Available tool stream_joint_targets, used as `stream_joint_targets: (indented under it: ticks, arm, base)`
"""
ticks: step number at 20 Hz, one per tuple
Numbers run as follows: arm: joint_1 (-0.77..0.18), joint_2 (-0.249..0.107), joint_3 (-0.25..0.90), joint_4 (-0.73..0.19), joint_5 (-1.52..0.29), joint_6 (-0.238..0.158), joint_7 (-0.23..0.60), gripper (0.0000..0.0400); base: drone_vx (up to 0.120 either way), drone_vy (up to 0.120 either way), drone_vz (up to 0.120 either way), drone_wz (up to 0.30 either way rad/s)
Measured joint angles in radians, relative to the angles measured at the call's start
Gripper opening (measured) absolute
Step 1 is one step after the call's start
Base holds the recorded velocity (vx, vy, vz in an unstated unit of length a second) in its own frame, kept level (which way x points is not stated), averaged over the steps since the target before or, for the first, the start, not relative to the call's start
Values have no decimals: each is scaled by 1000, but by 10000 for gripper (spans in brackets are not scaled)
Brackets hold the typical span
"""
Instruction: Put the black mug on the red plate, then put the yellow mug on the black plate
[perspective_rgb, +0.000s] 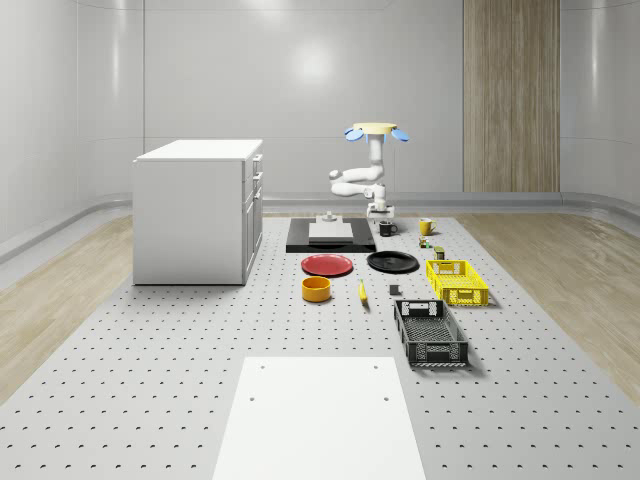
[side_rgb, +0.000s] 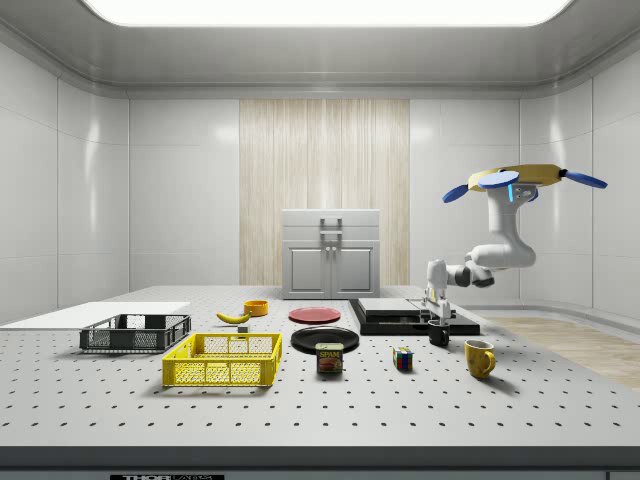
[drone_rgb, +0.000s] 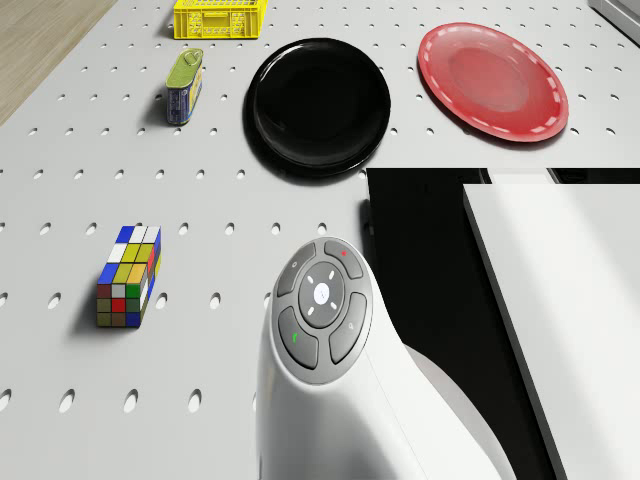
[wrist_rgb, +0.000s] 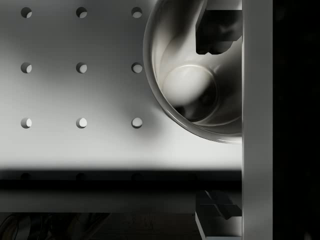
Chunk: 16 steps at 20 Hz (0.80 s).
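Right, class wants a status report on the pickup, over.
Drone hovering beyond the table's end. Gripper down at black mug, one finger inside its rim. Red plate bare. Nothing blocking.

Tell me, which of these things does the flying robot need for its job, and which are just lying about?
Needed: black mug, under the gripper; red plate; yellow mug; black plate.

Lying about: yellow basket, black basket, banana, puzzle cube, tin, orange bowl, cabinet.

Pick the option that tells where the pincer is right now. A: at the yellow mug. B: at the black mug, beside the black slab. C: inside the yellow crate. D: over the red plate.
B: in the side view the pincer hangs right over the black mug, next to the black slab; the yellow mug stands apart.
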Motion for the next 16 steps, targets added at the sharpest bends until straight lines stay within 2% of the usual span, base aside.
stream_joint_targets:
  ticks: [1, 3, 6, 9, 13, 16]
  arm:
    - [0, -2, 0, 0, 0, 2, 0, 286]
    - [0, -5, 0, 1, 1, 5, 0, 217]
    - [-1, -10, 0, 2, 3, 10, 0, 160]
    - [-3, -14, 1, 2, 4, 14, 1, 134]
    - [-3, -17, 24, -4, 28, 8, 5, 119]
    - [-4, -18, 62, -14, 65, -4, 10, 114]
  base:
    - [0, 0, 0, 0]
    - [0, 0, 0, 0]
    - [0, 0, 0, 0]
    - [0, 0, 0, 0]
    - [0, 0, 0, 0]
    - [0, 0, 120, 0]
